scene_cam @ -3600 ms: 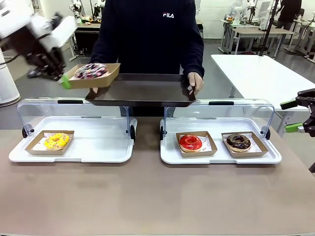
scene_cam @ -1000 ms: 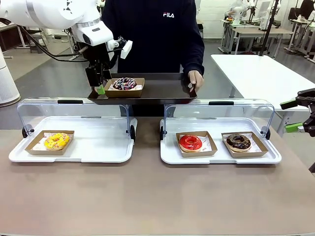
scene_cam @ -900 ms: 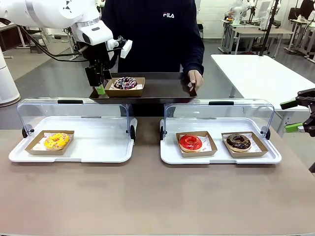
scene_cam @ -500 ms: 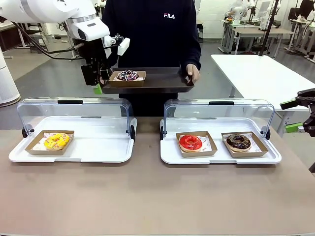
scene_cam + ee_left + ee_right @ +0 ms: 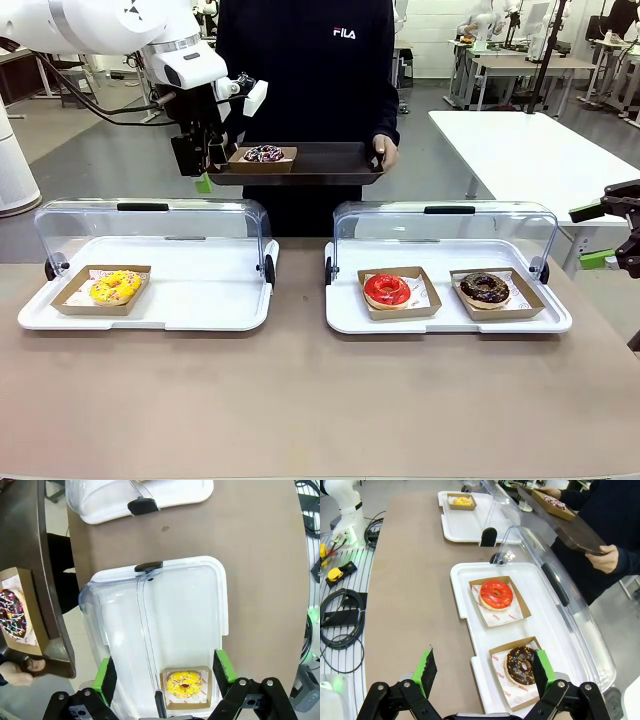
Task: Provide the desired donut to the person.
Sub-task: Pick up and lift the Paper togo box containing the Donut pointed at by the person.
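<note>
The person in a dark sweatshirt stands across the table and holds a dark tray with both hands. On its left end sits a sprinkled donut in a cardboard tray. My left gripper hangs open just off the tray's left edge, holding nothing. The left wrist view shows the left gripper open above the left case, with the sprinkled donut off to the side on the dark tray. My right gripper stays open at the table's right edge, and the right wrist view has the right gripper open too.
Two white display cases with raised clear lids stand on the brown table. The left case holds a yellow donut. The right case holds a red donut and a chocolate donut.
The person has lifted the dark tray with the sprinkled donut and drawn it closer to their body. My left gripper came down a little beside it and opened. The right arm is still.
</note>
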